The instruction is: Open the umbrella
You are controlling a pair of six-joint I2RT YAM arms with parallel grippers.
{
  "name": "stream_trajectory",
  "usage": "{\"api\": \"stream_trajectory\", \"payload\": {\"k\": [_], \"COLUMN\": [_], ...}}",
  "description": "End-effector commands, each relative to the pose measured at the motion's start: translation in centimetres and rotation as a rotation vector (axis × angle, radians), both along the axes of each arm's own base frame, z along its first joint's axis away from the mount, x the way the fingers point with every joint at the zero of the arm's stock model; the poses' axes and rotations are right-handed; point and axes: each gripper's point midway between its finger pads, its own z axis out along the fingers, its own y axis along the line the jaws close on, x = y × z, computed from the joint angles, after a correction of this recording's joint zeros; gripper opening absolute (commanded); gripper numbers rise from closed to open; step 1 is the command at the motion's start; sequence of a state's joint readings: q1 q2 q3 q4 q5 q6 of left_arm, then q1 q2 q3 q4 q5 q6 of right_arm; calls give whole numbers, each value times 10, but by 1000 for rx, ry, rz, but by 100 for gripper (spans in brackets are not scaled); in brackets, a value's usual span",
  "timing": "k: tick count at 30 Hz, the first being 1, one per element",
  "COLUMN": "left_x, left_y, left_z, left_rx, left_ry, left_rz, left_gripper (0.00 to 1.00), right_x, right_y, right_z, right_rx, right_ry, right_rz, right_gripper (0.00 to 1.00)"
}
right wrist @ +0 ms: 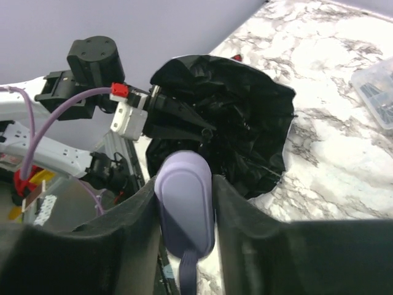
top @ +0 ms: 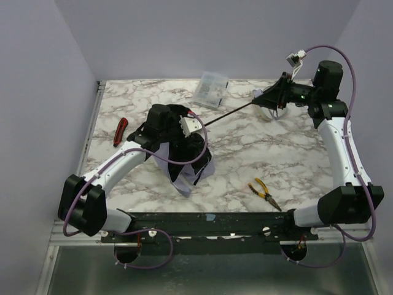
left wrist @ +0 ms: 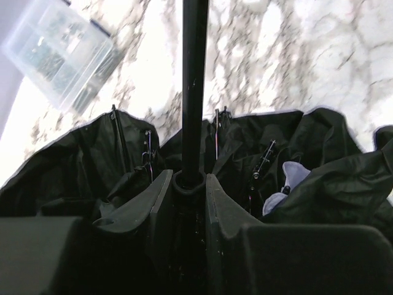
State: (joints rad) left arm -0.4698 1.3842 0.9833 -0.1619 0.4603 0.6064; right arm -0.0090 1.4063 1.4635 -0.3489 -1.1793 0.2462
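Spanning the middle of the marble table [top: 276,147], the umbrella [top: 184,166] is held off the surface by the left arm. The canopy [left wrist: 307,147] is seen bunched and unspread, with the black side turned outward and a small pale patch exposed among the folds; in the top view its lower folds hang down to the table beneath the left wrist. The thin black shaft [left wrist: 194,92] is extended in a straight line from the canopy up and to the right toward the rear right corner. The left gripper [left wrist: 187,178] is closed narrowly around the shaft at the point where it enters the canopy, one finger pressed to each side, and black fabric and thin metal ribs are gathered around the fingers. The right gripper [right wrist: 184,184] is opening around the pale rounded handle [right wrist: 184,209], which is between its fingers, and a lavender strap [right wrist: 187,273] is seen hanging below it. In the right wrist view the canopy and the left arm's wrist are faced directly along the shaft. A clear plastic box [top: 210,90] is placed near the rear edge, just beside the line of the shaft but not touching it. Yellow-handled pliers [top: 264,193] are laid near the front edge, right of the canopy. A red-handled tool [top: 120,131] is laid at the left side, apart from the umbrella.
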Motion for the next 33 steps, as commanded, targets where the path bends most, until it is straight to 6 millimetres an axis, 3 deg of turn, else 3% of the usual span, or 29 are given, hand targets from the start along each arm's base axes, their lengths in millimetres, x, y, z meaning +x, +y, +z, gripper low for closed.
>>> {"api": "stream_trajectory", "payload": {"k": [1, 3, 7, 9, 18, 23, 28, 33], "left_x": [9, 9, 7, 5, 8, 1, -9, -13], "left_y": [27, 22, 19, 19, 18, 6, -7, -22], "left_z": [22, 42, 60, 65, 103, 127, 144, 165], "left_rx": [64, 49, 86, 115, 171, 48, -165, -373], "left_ry": [-73, -115, -201, -251, -452, -349, -201, -57], "left_rz": [70, 37, -28, -62, -100, -84, -53, -37], "left_gripper": [0, 0, 0, 0, 0, 0, 0, 0], "right_x": [-15, -8, 5, 13, 42, 57, 70, 49], "right_y": [-6, -9, -13, -15, -20, -19, -20, -4], "right_z": [18, 15, 14, 16, 38, 52, 36, 12], "right_rx": [14, 3, -22, -43, -47, 0, 24, 77], "right_ry": [-24, -21, -22, -44, -95, -109, -60, -30], "right_rz": [26, -6, -53, -82, -128, -149, -178, -115], "right_gripper": [59, 74, 82, 94, 97, 98, 96, 93]}}
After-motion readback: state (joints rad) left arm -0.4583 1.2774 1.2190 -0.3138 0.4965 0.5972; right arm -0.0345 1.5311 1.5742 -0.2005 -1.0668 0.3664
